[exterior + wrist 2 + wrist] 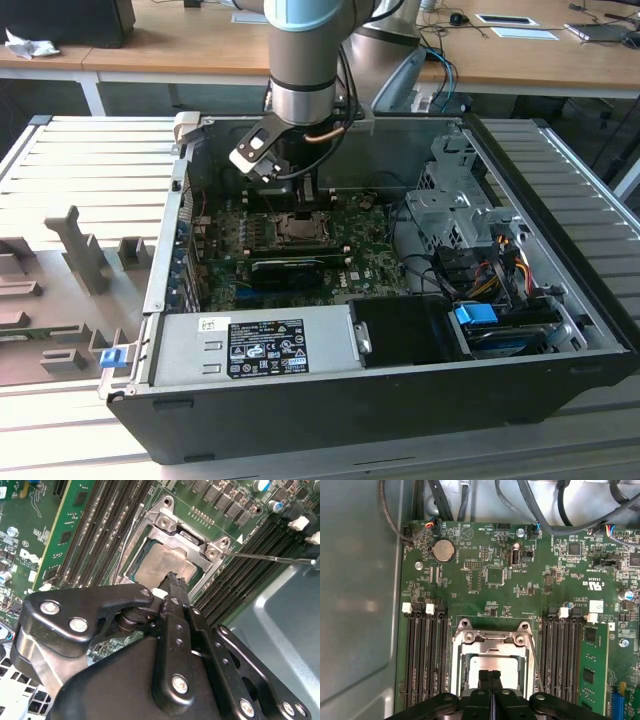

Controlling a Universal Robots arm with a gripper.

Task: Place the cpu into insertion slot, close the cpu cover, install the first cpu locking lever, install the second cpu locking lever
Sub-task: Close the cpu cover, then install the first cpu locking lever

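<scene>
Status: my gripper (pixel 490 673) is pinched fully closed, nothing held — tips just over the cpu (pixel 509 666), which sits in the insertion slot (pixel 300 230) — cpu cover (pixel 490 642) down around it.

The grey cylindrical metal arm (pixel 305 60) wears a pale blue band (pixel 305 12) and a silver wrist ring (pixel 300 103); a copper-coloured cable (pixel 328 128) loops at its five o'clock. The matte black linkage gripper (pixel 173 582) carries silver round-headed screws (pixel 180 682).
</scene>
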